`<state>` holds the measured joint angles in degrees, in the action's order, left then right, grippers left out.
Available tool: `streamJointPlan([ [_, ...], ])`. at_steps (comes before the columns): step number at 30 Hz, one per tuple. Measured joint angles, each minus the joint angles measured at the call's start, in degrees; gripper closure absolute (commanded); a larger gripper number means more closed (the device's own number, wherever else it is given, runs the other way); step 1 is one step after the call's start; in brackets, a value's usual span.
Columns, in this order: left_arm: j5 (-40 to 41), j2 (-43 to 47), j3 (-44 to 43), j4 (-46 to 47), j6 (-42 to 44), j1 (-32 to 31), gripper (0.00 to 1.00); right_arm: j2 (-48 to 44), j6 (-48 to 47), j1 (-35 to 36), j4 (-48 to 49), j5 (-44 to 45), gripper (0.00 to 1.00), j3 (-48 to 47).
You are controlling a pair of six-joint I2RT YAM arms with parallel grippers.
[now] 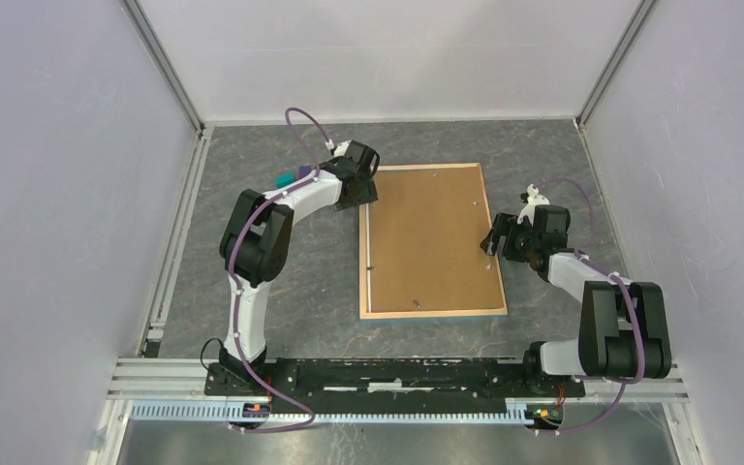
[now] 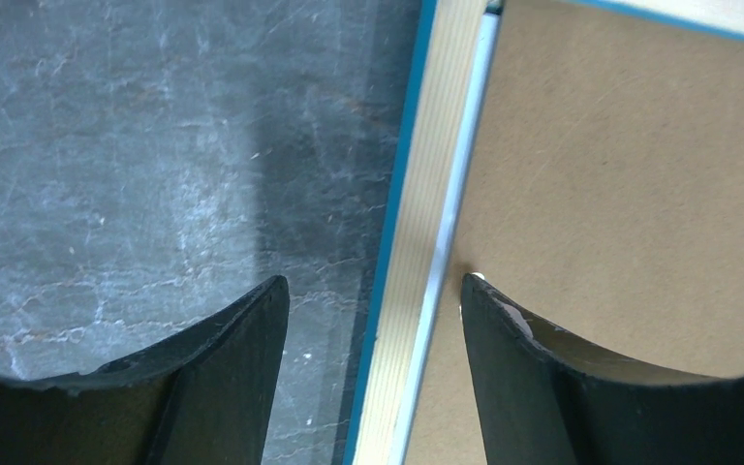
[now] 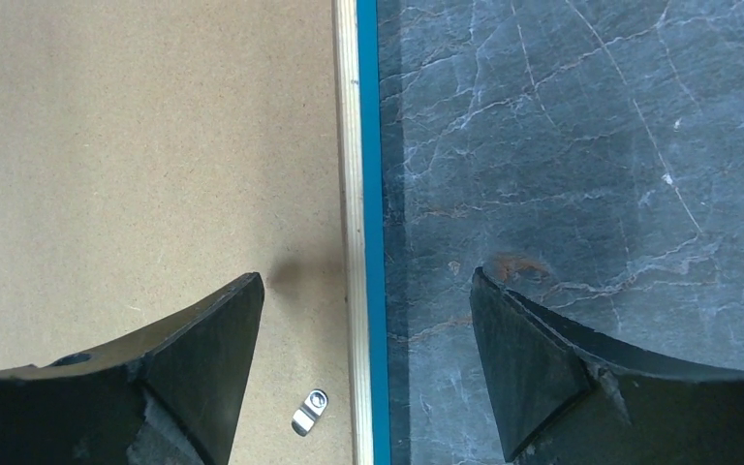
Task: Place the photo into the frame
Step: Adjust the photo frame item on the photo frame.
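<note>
The frame [image 1: 433, 313] lies face down on the table, pale wood back up, its light-blue edge showing. The plain brown backing board [image 1: 431, 237] fills it. The photo is hidden. My left gripper [image 1: 366, 197] is open and empty at the frame's far left corner. In the left wrist view [image 2: 375, 291] its jaws straddle the frame's left rail [image 2: 417, 252], one finger over the board [image 2: 620, 194]. A thin pale strip [image 2: 450, 223] runs between rail and board. My right gripper [image 1: 491, 242] is open and empty, straddling the right rail [image 3: 349, 145] in the right wrist view [image 3: 368, 291].
A small metal tab [image 3: 308, 412] sits on the board [image 3: 145, 145] near the right rail. Teal [image 1: 281, 179] and purple [image 1: 305, 172] objects lie behind the left arm. Grey walls enclose the table on three sides. A metal rail [image 1: 397, 373] runs along the near edge.
</note>
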<state>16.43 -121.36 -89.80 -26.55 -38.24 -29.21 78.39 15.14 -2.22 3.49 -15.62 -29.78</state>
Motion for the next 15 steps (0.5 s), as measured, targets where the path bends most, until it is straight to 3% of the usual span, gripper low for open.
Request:
streamJointPlan([
  [3,-0.7,0.0,0.0,2.2,0.0,0.0,0.27,0.3,0.0,0.1,0.6,-0.3,0.16,0.0],
  [10,-2.8,0.6,1.2,3.8,0.2,0.0,0.14,0.3,-0.1,0.3,0.5,-0.3,0.16,-0.1],
  [15,-2.8,8.4,7.6,-3.4,-0.4,-0.1,0.07,0.3,-0.1,0.3,0.5,0.0,0.16,-0.1],
])
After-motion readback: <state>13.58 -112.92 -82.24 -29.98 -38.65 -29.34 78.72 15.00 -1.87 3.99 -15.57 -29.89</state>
